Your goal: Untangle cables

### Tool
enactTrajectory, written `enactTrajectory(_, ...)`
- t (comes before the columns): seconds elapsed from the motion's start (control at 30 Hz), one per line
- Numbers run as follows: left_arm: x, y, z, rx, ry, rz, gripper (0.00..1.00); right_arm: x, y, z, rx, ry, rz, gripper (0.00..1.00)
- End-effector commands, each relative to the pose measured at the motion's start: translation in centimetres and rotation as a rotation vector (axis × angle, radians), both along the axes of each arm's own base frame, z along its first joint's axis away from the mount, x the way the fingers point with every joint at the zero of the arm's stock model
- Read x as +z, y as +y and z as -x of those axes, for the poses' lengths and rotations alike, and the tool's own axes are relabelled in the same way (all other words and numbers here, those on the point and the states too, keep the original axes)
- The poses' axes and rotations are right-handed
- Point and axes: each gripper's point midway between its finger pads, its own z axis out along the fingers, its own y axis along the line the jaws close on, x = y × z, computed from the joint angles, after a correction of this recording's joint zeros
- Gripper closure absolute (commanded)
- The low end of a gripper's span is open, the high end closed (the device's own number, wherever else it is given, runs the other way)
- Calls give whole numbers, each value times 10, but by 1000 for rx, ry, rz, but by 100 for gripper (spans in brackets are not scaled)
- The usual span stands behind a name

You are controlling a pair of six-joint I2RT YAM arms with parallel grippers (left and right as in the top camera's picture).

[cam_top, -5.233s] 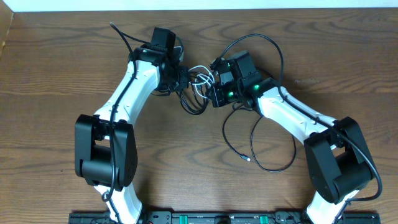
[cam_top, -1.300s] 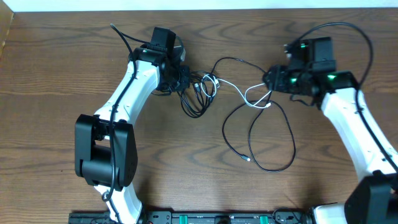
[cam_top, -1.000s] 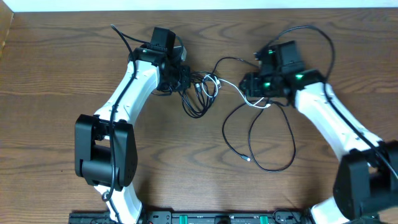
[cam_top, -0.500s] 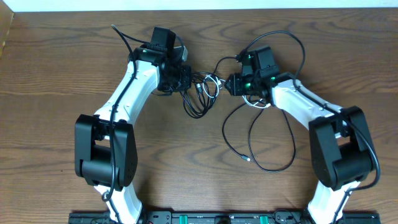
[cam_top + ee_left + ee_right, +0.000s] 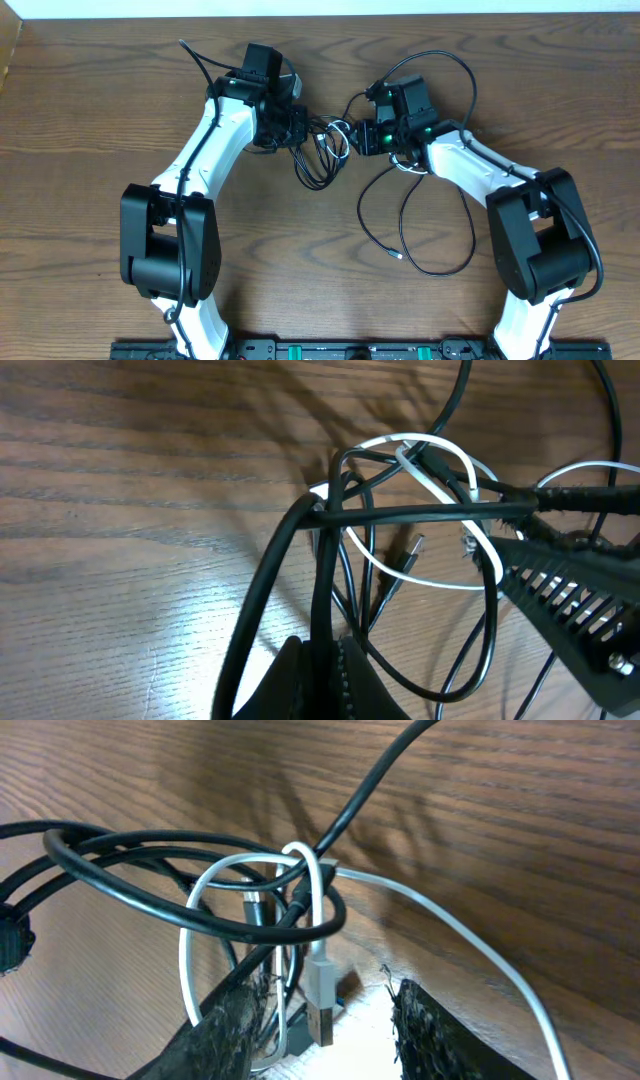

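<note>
Left claw (image 5: 298,128) is clamped tight on a black strand, which rises straight out from between its fingers (image 5: 300,670) in the wrist view. Right claw (image 5: 368,137) stands partly open, and we see the white cable's (image 5: 400,438) plug hanging between its fingers (image 5: 235,1025), pinched by neither. The knot sits toward twelve o'clock on the table (image 5: 100,120), left claw at its nine o'clock, right claw at its three. There the white cable loops around the black cables (image 5: 380,778). From the knot, slack black loops trail out toward five o'clock.
</note>
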Motion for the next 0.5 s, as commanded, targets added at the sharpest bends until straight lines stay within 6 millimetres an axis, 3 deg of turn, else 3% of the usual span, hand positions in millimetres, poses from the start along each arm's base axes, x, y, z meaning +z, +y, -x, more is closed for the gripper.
enactTrajectory(0.0, -7, -2, 3, -21, 17, 8, 93, 1, 5, 0, 5, -17, 17, 58)
enactTrajectory(0.47, -7, -2, 3, -21, 17, 8, 93, -4, 4, -5, -44, -72, 115, 63)
